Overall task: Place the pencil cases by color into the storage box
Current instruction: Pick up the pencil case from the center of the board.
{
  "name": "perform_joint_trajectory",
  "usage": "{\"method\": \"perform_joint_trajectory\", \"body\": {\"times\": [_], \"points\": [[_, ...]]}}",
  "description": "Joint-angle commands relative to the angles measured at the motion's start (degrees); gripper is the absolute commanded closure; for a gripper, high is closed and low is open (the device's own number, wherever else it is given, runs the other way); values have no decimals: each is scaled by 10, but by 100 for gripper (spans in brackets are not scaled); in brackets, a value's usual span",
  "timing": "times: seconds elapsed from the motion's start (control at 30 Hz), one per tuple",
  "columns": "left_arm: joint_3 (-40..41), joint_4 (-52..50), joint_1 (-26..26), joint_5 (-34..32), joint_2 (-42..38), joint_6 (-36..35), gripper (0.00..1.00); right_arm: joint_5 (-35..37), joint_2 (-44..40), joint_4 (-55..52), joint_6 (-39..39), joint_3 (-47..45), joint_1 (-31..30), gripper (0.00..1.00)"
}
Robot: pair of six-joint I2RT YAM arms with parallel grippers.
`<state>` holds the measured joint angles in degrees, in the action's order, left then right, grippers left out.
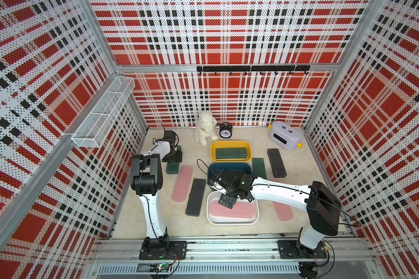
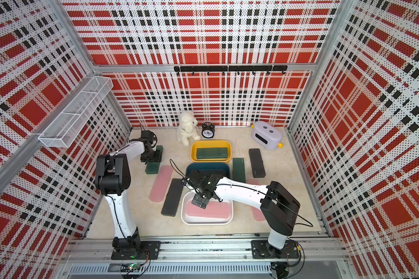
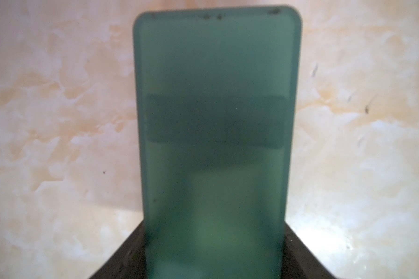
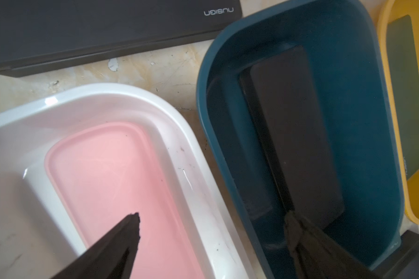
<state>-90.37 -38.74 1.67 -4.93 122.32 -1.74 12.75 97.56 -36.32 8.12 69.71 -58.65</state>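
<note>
green matte rounded case [image 3: 215,120] clamped in l gripper [image 1: 172,160]; r gripper [image 1: 226,201] splayed over glossy white tub [image 1: 232,222].

White tub [image 4: 121,94] glossy plastic; black pencil case [image 4: 94,31] matt, smooth; tabletop [image 3: 58,120] marbled stone-look, scuffed.

Left arm [image 1: 153,212]: white tapered links, boxy black joint housings
Right arm [image 1: 278,190]: same white shells, one large black elbow block
Bases [image 1: 179,248]: black plates screwed to the aluminium rail [image 1: 228,246] at 6 o'clock
Cables [image 1: 199,166]: thin, black, looping loose off the wrists
Right fingers [image 4: 111,251]: matte black wedges, tips worn rough
Board [image 1: 155,267]: small green light
</note>
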Motion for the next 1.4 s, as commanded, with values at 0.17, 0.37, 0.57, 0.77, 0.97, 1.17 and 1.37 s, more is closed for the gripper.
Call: {"method": "perform_joint_trajectory", "body": {"times": [0.17, 0.37, 0.57, 0.77, 0.97, 1.17, 1.37], "points": [[-8, 4, -20, -1, -49, 5, 60, 31, -54, 40, -35, -18, 26, 0], [-11, 13, -60, -38, -96, -8, 60, 40, -82, 63, -47, -38, 39, 0], [-20, 13, -90, -61, -123, -11, 60, 50, -98, 78, -60, -55, 51, 0], [-30, 21, -120, -100, -145, -25, 62, 50, -125, 105, -73, -76, 67, 0], [-31, 49, -177, -133, -155, -81, 62, 47, -142, 119, -80, -91, 82, 0], [-21, 89, -223, -94, -167, -174, 63, 40, -174, 136, -90, -119, 107, 0], [-12, 126, -281, -47, -180, -276, 63, 37, -229, 141, -93, -157, 147, 0]]}}
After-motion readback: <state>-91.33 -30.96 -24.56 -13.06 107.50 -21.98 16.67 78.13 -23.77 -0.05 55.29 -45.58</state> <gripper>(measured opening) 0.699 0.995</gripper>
